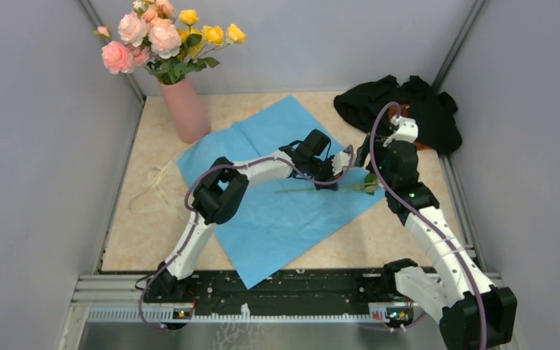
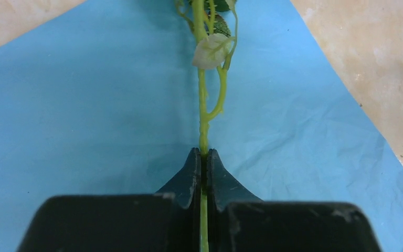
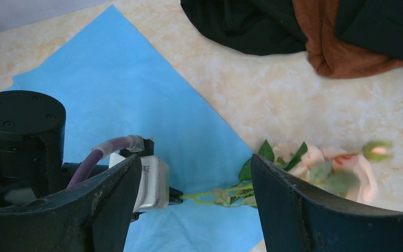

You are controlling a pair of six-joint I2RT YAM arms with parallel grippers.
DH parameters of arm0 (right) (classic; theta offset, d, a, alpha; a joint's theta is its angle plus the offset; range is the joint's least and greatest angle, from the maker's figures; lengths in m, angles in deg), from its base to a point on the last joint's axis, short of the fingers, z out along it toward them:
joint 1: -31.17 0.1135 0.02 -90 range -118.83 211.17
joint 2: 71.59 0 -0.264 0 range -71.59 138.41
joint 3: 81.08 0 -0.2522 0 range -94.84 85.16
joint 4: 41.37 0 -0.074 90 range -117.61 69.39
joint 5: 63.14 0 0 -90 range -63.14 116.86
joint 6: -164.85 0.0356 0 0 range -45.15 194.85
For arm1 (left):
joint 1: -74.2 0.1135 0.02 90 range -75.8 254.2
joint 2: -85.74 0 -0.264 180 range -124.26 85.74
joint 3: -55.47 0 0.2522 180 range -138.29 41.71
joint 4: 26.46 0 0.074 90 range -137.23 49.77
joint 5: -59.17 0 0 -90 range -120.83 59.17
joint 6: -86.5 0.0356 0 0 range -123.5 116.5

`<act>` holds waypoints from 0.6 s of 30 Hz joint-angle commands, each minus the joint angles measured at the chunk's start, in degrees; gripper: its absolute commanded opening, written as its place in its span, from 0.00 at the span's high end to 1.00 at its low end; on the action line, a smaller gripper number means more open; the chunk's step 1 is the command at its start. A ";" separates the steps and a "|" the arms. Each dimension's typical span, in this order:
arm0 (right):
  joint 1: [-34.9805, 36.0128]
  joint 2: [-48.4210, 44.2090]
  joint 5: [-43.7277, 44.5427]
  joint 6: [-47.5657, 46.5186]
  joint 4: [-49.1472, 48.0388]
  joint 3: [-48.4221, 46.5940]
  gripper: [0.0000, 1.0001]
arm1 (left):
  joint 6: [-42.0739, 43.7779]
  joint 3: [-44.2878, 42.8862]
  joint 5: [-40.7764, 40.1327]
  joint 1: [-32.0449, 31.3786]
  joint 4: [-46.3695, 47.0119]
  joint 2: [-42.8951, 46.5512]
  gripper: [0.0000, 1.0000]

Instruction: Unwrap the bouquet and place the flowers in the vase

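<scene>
– Your left gripper (image 2: 203, 157) is nearest, its jaws pinched together on a thin green stem (image 2: 203, 113) that lies on the blue wrapping paper (image 1: 277, 219).

– And the right one?

– Your right gripper (image 3: 193, 164) hangs with its fingers apart, holding nothing, above that stem's pale rose head (image 3: 357, 176) at the paper's edge.

– So how far along am I?

– Mostly done, I'd say. You have the paper spread flat and the ribbon (image 1: 162, 182) loose beside it, so the unwrapping looks finished. At the back left, the vase (image 1: 186, 109) stands upright with the flowers (image 1: 162, 36) in it. This one stem is what you have left to carry over.
</scene>
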 commanded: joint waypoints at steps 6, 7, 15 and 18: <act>-0.76 -1.32 -0.11 -0.62 -2.06 -0.07 0.25 | -3.25 3.97 -1.26 -0.29 7.99 6.39 1.00; -0.85 -1.80 0.09 -0.55 -2.00 -0.13 0.25 | -3.92 4.60 -2.74 -0.31 9.37 7.42 1.00; -0.86 -10.51 3.65 -1.38 -2.50 -0.83 0.25 | -6.80 13.64 -16.61 -0.05 27.00 19.17 1.00; -0.86 -12.68 3.72 -1.33 -2.15 -1.39 0.26 | -7.11 13.05 -21.67 0.06 29.89 21.43 1.00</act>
